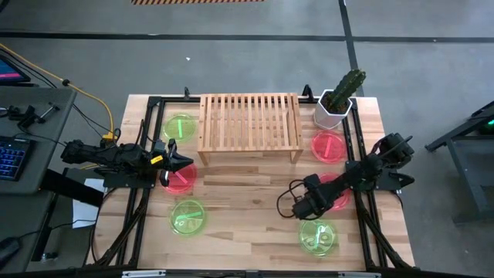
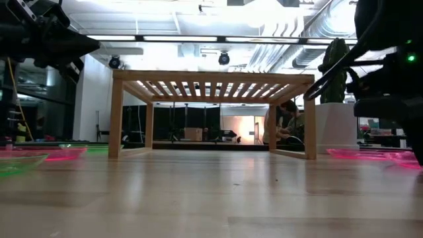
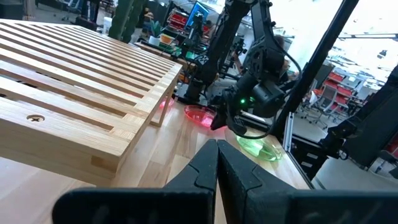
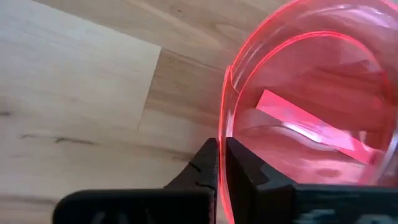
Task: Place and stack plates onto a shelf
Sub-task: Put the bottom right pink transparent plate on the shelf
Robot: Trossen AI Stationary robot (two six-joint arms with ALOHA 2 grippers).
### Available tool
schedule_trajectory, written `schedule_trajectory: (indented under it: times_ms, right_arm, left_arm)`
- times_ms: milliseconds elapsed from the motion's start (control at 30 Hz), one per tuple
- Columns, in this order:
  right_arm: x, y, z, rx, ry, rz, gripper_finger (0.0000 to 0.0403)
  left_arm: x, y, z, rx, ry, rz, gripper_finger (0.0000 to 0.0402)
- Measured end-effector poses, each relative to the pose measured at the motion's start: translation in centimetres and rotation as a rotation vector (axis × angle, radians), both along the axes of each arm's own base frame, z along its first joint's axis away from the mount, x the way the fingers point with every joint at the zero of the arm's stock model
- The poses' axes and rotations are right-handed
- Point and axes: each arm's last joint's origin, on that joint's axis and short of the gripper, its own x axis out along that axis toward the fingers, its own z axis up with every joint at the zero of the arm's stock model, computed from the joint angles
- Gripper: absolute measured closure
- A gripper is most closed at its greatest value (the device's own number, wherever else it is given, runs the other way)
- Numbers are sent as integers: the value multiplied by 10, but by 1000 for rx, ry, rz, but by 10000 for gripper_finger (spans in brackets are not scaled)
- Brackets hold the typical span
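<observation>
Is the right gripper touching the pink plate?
Touching: in the right wrist view the right gripper is shut on the pink plate's rim.

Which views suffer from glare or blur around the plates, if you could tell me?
Right wrist view: the pink plate glows, its rim flaring bright at the right gripper. Low view: ceiling lights blow out above the shelf; the near tabletop is soft. Left wrist view: bright background beyond the left gripper.

Grey concrete floor [image 1: 255,62], desk [image 1: 35,116], keyboard [image 1: 11,158]
</observation>
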Motion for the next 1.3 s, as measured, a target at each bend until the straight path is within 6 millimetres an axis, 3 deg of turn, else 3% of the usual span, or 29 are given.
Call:
schedule_trajectory:
  times_ms: [333, 733, 867, 1033, 1300]
  right_arm:
    - [26, 13, 55, -13, -47, 144, 403]
    - [47, 25, 116, 50, -120, 450, 403]
    - [46, 24, 109, 45, -125, 393, 403]
    - [43, 26, 80, 39, -162, 310, 393]
    - [36, 20, 41, -24, -225, 230, 278]
  left_arm:
    - [0, 0, 0, 0, 0, 0, 401]
    - [0, 0, 0, 0, 0, 0, 401]
    - [0, 0, 0, 0, 0, 0, 401]
    - [0, 0, 0, 0, 0, 0, 401]
    - [0, 0, 0, 0, 0, 0, 401]
